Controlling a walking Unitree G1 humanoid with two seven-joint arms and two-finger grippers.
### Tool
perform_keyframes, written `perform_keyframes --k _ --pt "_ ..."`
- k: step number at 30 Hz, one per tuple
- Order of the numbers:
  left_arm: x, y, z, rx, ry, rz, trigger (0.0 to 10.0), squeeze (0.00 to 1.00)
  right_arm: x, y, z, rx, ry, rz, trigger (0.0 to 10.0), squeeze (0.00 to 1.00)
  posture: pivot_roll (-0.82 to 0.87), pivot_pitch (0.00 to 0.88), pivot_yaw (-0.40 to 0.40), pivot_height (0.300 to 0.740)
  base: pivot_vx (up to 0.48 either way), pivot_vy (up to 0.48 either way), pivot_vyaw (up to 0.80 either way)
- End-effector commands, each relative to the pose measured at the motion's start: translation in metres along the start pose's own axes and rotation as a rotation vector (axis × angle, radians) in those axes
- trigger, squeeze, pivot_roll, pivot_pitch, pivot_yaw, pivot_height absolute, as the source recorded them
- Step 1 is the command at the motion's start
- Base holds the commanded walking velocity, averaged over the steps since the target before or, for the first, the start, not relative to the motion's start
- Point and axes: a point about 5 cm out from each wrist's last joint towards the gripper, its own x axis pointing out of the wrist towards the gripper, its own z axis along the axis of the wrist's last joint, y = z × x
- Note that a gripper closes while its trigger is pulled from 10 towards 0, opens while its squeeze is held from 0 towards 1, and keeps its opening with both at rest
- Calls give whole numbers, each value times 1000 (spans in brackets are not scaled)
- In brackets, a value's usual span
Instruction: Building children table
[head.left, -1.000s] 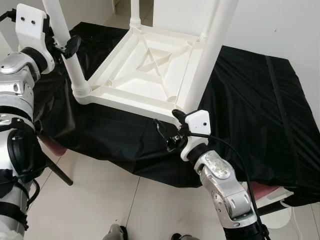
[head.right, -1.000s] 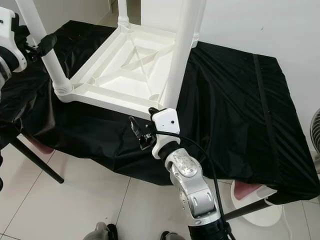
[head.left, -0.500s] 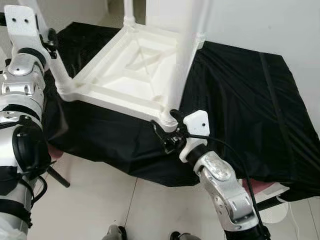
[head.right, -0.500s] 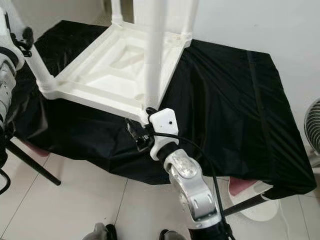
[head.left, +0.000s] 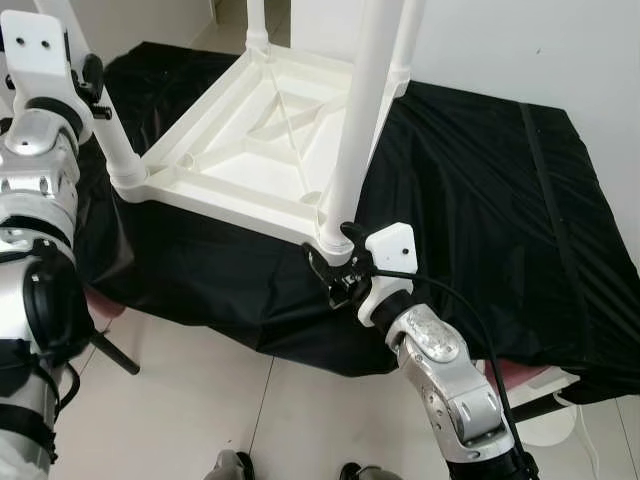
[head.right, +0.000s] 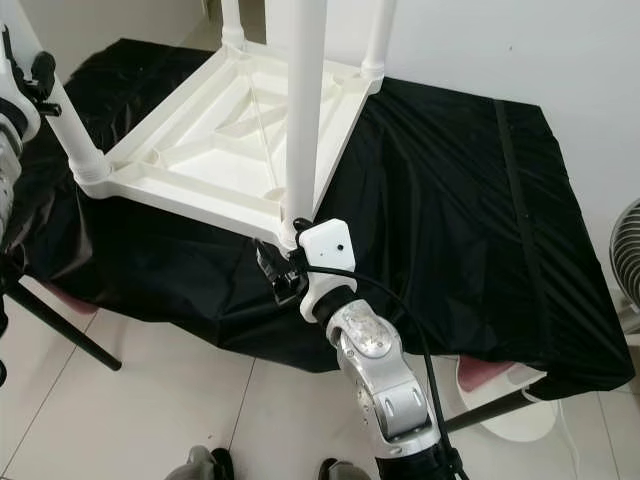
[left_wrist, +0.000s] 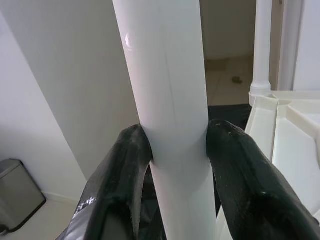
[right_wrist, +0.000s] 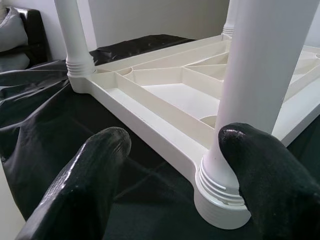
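One white plastic children's table (head.left: 262, 140) lies upside down on the counter draped in black cloth (head.left: 480, 190), its ribbed underside facing up. Four round white legs stand upright from its corners: the near-left leg (head.left: 112, 140), the near-right leg (head.left: 358, 130), and two far ones. The left tool (left_wrist: 175, 150) pinches the near-left leg partway up, one black finger (left_wrist: 122, 170) pressed on each side. The right tool (head.left: 335, 262) sits at the base of the near-right leg, its fingers (right_wrist: 95, 165) spread, one beside the threaded collar. Two shoe tips (head.left: 232, 466) show on the tiled floor (head.left: 190, 400).
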Motion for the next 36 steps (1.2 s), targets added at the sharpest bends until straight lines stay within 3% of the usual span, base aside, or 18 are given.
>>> perform_keyframes --k 1,2,3,4,5,7,9,10,14,16,20,22,24,29,31,33,35,36 --pt "-8 -21 -15 23 57 -340 0 0 1 2 -2 -2 6 18 10000 0 -77 182 13 740 0 0 0" --pt "-10 -23 -14 33 42 -381 2980 0 1 2 -2 -2 7 21 10000 0 -75 181 14 740 0 0 0" --pt "-10 -23 -14 33 42 -381 2980 0 1 2 -2 -2 7 21 10000 0 -75 181 14 740 0 0 0" --pt "-12 -26 -13 38 29 -424 10000 0 2 3 -3 -2 8 22 10000 0 -75 181 14 740 0 0 0" --pt "-12 -26 -13 38 29 -424 10000 0 2 3 -3 -2 8 22 10000 0 -75 181 14 740 0 0 0" --pt "-25 -31 -4 58 -22 -553 10000 0 2 3 -5 -2 14 27 10000 0 -60 173 17 740 0 0 0" --pt "-25 -31 -4 58 -22 -553 10000 0 2 3 -5 -2 14 27 10000 0 -60 173 17 740 0 0 0" --pt "-46 -36 10 41 -65 -684 10000 0 2 4 -7 0 20 34 10000 0 -55 168 18 740 0 0 0" --pt "-56 -36 19 15 -86 -743 10000 0 3 5 -8 -1 22 38 10000 0 -55 168 18 740 0 0 0" --pt "-75 -40 37 -30 -132 -867 10000 0 4 5 -11 -6 28 46 10000 0 -40 156 17 740 0 0 0" --pt "-97 -51 49 -52 -165 -1011 10000 0 7 2 -13 -51 36 23 10000 0 -34 152 14 740 0 0 0" --pt "-97 -51 49 -52 -165 -1011 10000 0 7 2 -13 -51 36 23 10000 0 -34 152 14 740 0 0 0" --pt "-111 -69 54 -80 -178 -1111 10000 0 14 -9 -12 -144 37 -75 10000 0 -29 148 10 740 0 0 0" --pt "-122 -88 62 -138 -196 -1188 10000 0 17 -24 -11 -197 51 -184 10000 0 -30 144 8 740 0 0 0" --pt "-122 -88 62 -138 -196 -1188 10000 0 17 -24 -11 -197 51 -184 10000 0 -30 144 8 740 0 0 0" --pt "-132 -100 69 -180 -215 -1260 10000 0 17 -26 -11 -216 52 -181 10000 0 -36 142 9 740 0 0 0" --pt "-142 -107 76 -218 -227 -1328 10000 0 16 -18 -8 -197 22 -100 10000 0 -37 142 9 740 0 0 0" --pt "-149 -110 81 -224 -235 -1372 10000 0 15 -5 -4 -178 -19 21 10000 0 -37 142 9 740 0 0 0"
